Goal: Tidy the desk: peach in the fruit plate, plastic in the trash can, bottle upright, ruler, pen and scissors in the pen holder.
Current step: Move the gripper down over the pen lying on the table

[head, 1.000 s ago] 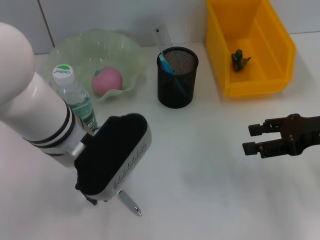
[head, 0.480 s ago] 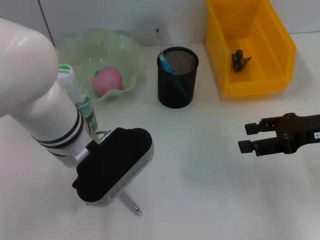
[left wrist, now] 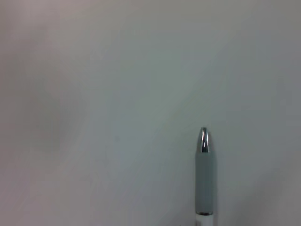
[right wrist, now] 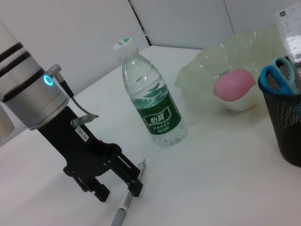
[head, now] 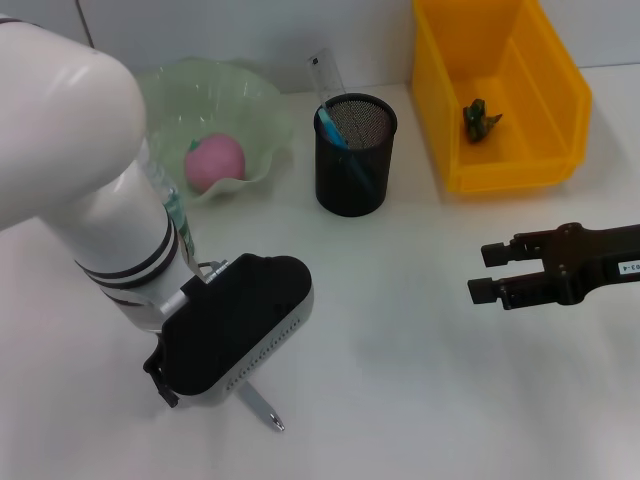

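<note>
My left gripper [head: 228,388] hangs low over the table at the front left. In the right wrist view the left gripper [right wrist: 117,188] is open, with a grey pen [right wrist: 126,202] lying on the table at one finger. The pen's tip [head: 262,408] pokes out below the gripper and also shows in the left wrist view [left wrist: 203,179]. A clear bottle with a green label [right wrist: 155,108] stands upright behind the arm. A pink peach [head: 214,162] lies in the green plate [head: 262,108]. The black mesh pen holder [head: 355,160] holds blue scissors [head: 331,127] and a clear ruler [head: 325,72]. My right gripper [head: 480,272] is open and empty at the right.
A yellow bin [head: 505,170] stands at the back right with a small green scrap [head: 480,118] inside. My left arm hides most of the bottle in the head view. White tabletop lies between the two grippers.
My left arm has shifted a little forward and right over the pen, covering the bottle in the head view. My right gripper has moved slightly left. The pen has not moved.
</note>
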You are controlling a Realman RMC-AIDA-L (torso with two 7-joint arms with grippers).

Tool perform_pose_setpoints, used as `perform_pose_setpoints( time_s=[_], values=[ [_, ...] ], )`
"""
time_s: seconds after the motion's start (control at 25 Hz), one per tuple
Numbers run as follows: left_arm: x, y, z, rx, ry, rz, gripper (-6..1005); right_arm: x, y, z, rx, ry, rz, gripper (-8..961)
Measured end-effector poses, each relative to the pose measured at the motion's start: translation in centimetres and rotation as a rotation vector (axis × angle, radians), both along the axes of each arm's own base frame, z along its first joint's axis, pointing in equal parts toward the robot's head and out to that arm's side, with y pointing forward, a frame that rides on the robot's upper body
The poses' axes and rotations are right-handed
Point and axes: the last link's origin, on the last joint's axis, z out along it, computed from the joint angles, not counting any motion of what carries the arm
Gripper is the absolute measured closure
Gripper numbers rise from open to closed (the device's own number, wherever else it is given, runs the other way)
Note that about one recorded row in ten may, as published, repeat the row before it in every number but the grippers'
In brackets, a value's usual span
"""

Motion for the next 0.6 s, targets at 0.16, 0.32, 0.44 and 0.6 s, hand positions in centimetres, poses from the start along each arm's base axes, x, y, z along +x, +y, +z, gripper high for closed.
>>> perform_pose_setpoints(
  time_s=[0.16,0.32,0.44,0.6],
  values=[
    [-0.12,0.18,-0.21,-0.004,0.013,0.001,201,0.03,0.08,-0.13,0.002,-0.002,-0.002,197],
    [-0.34,0.18,-0.43,-0.008,0.019,0.001,202,0.05,0.04,-0.28,-0.001,-0.001,-0.004,198],
    [-0.42,0.21,-0.58,-0.007,0.019,-0.001,201,0.16,-0.01,-0.34,-0.005,-0.007,-0.007,199],
    [-0.41,0.23,-0.7,-0.009,0.021,-0.004,202,0.26,-0.09,-0.43,-0.012,-0.011,-0.01,200]
  ],
)
